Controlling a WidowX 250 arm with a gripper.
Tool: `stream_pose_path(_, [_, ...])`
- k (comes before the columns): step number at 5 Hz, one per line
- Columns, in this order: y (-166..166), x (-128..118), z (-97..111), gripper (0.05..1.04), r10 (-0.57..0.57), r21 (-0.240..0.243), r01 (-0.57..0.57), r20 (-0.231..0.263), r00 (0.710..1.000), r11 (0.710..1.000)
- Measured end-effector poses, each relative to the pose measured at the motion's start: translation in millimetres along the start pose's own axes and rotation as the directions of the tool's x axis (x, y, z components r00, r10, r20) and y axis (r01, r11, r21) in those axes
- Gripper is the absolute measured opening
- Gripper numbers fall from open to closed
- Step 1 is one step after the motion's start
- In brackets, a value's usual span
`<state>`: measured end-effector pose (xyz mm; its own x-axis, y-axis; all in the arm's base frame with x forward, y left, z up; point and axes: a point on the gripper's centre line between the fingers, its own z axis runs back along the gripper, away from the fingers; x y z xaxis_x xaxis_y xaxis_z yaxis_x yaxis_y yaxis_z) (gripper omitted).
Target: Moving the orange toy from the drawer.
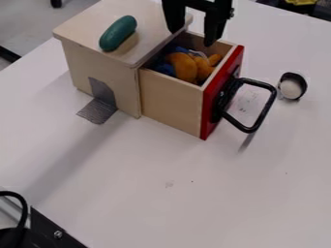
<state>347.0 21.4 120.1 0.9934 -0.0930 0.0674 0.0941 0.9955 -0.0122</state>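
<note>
Orange rounded toy, seemingly one, lies inside one wooden, red-fronted drawer; one black pincer hangs above, two fingers spread.

Looking like a robotics lab, going by the gripper above a white table, the grey tape from box to table, and the black cable and screwed plate at lower left.
</note>
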Motion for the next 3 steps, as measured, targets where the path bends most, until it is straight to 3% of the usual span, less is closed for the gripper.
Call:
stream_pose_path(2, [10, 8, -34, 0.997, -0.046, 0.045, 0.046, 0.001, 0.999, 0.998])
stream_pose_path(3, [8, 2, -47, 0.998, -0.082, 0.065, 0.084, -0.042, 0.996, 0.994])
